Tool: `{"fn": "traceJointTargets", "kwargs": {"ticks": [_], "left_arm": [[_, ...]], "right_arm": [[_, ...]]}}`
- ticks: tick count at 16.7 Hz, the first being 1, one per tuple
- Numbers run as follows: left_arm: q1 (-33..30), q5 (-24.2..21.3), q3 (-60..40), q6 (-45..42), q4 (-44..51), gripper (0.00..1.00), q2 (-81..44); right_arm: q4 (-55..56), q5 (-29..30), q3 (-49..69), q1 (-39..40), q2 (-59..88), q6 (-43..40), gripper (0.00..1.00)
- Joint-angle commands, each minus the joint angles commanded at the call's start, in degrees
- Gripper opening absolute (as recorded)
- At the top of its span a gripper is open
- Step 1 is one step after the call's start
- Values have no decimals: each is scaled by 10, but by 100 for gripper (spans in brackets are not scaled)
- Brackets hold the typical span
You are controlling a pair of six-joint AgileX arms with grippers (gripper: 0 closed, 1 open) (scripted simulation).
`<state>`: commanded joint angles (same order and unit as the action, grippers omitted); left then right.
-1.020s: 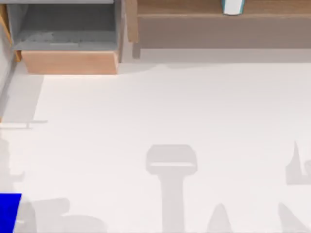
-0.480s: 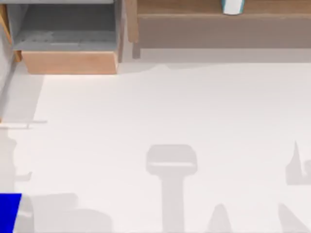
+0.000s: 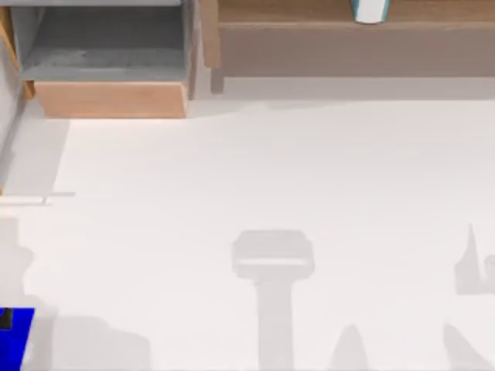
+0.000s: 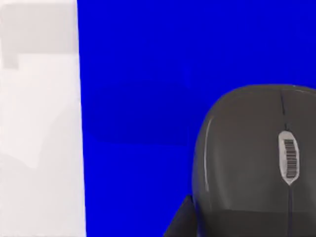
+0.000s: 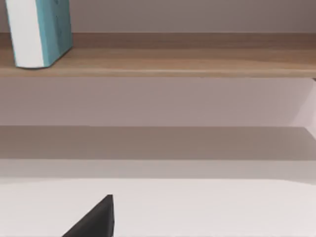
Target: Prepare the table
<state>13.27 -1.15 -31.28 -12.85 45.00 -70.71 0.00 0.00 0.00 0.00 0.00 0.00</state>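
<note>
- Where the top view looks down, the surface (image 3: 294, 178) spreads broad, white and unmarked across nearly the whole picture, with soft grey shadows falling on its near part.
- Along the far edge stands a long light-brown wooden shelf (image 3: 348, 31), running left to right; a teal and white book (image 3: 370, 10) stands upright on it, right of centre.
- At the far left corner sits a box (image 3: 108, 66) with a grey lining and a light-wood front, just beside the shelf's left end.
- A blue mat (image 3: 15, 340) lies flat at the near left corner of the surface, cut off by the picture's edge.
- In the left wrist view a dark grey mouse (image 4: 256, 163) rests on the blue mat, its scroll wheel (image 4: 289, 158) on the midline of its long axis; the mat's straight edge meets the white surface beside it.
- A dark tip of the left hand (image 4: 180, 219) shows beside the mouse; I cannot tell whether its fingers stand apart or together.
- In the right wrist view a dark tip of the right hand (image 5: 94, 219) hangs above the surface, facing the shelf and the book; its fingers' state I cannot tell either.
</note>
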Motion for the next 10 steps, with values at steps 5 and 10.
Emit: {"fn": "traceJointTargets", "kwargs": {"ticks": [5, 10], "left_arm": [[0, 0, 0, 0, 0, 8, 0], [0, 0, 0, 0, 0, 45, 0]], "right_arm": [[0, 0, 0, 0, 0, 0, 100], [0, 0, 0, 0, 0, 0, 100]]}}
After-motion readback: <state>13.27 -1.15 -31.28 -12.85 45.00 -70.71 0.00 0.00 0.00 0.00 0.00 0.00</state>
